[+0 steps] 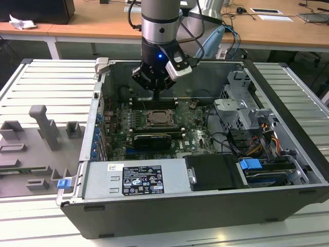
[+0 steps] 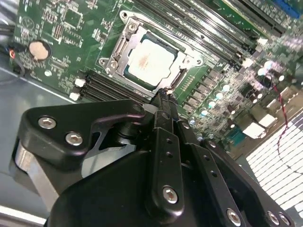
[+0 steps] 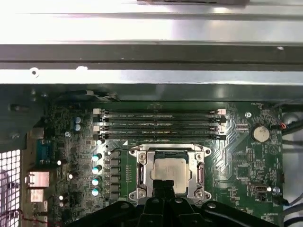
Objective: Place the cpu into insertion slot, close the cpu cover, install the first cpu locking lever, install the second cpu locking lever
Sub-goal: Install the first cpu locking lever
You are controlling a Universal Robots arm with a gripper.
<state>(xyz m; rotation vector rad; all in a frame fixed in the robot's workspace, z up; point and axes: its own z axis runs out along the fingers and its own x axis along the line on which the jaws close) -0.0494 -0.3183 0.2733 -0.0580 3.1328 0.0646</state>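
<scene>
Gripper [image 2: 163, 97]: its fingers are drawn together into one narrow black tip with nothing between them. In the exterior view it hangs tip-down inside the open computer case [image 1: 205, 216].
Tip position: in both wrist views the tip sits at one edge of the socket assembly, just beside the metal frame. Whether it touches the frame cannot be told.
Cpu [image 3: 170, 171]: pale square face up, lying flat and square inside the insertion slot [image 2: 163, 40]. A thin dark border of the slot shows round it.
Cpu cover [image 3: 170, 152]: the silvery frame appears to lie down over the chip, its window framing the pale face.
Locking levers: too thin to follow along the socket sides, and their latching cannot be told.
Step in hand (judged): placing looks done and the cover looks lowered, so the work now appears to be at the socket's edge, where the levers run.
Doing it well (judged): keep the closed tip on the lever or rim only and off the chip face. Push along the lever's swing, not straight down into the motherboard [image 3: 236, 161]. Check that the cover lies flat before loading it.
Neighbours to spare: the memory slots [image 3: 158, 124] lie just beyond the socket's far side, and small upright capacitors stand near one flank.
</scene>
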